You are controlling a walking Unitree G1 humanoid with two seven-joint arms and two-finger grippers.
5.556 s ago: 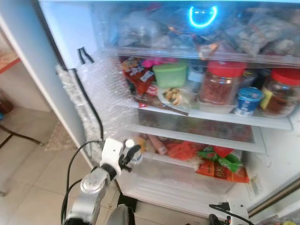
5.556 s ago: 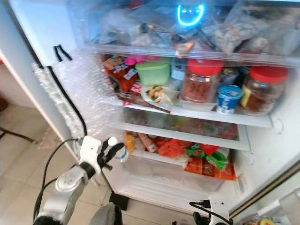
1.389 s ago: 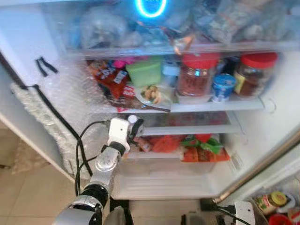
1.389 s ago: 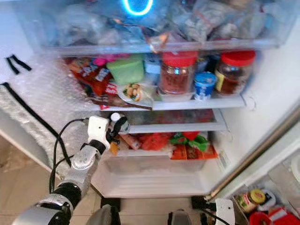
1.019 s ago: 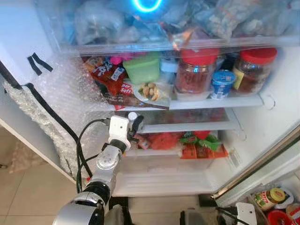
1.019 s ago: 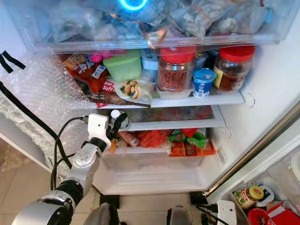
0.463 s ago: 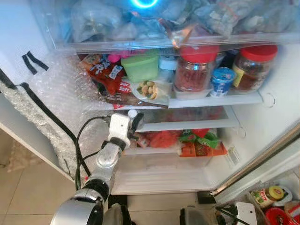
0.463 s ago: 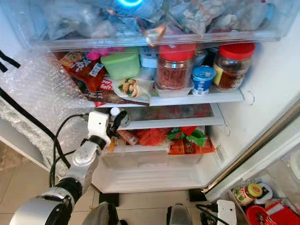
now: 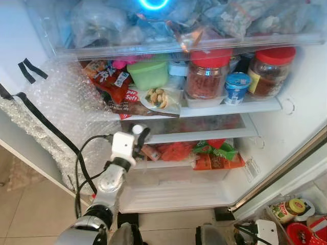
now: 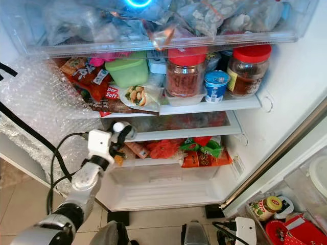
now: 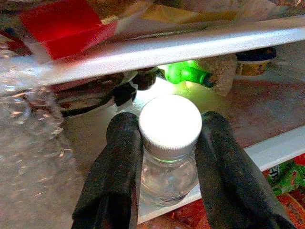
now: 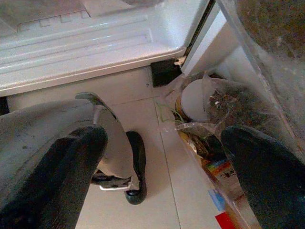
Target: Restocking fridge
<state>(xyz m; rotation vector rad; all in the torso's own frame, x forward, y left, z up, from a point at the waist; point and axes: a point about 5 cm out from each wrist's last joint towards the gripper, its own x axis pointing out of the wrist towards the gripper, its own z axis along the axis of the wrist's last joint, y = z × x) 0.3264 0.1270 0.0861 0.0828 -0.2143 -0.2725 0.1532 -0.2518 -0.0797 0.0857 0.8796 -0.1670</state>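
The fridge stands open, and my left gripper (image 9: 139, 135) is at the left front edge of its lower glass shelf (image 9: 204, 133). It is shut on a small clear bottle (image 11: 167, 167) with a white cap (image 9: 137, 128). In the left wrist view, the black fingers (image 11: 114, 176) press on both sides of the bottle, just below the cap. The bottle's base is level with the shelf's white front rim. My right gripper (image 12: 162, 176) hangs low over the floor, open, with nothing between its fingers.
The shelf above holds two red-lidded jars (image 9: 208, 76), a blue cup (image 9: 237, 88), a green tub (image 9: 148, 74) and snack packets (image 9: 115, 87). Red and green packets (image 9: 214, 153) fill the drawer below. Bubble wrap (image 9: 61, 112) lines the fridge's left wall. Jars (image 10: 271, 206) stand in the open door's bin at the right.
Over the last seconds my left gripper has moved with the bottle at about the same height to the lower shelf's edge. In the last half second it has barely moved, while the camera has shifted.
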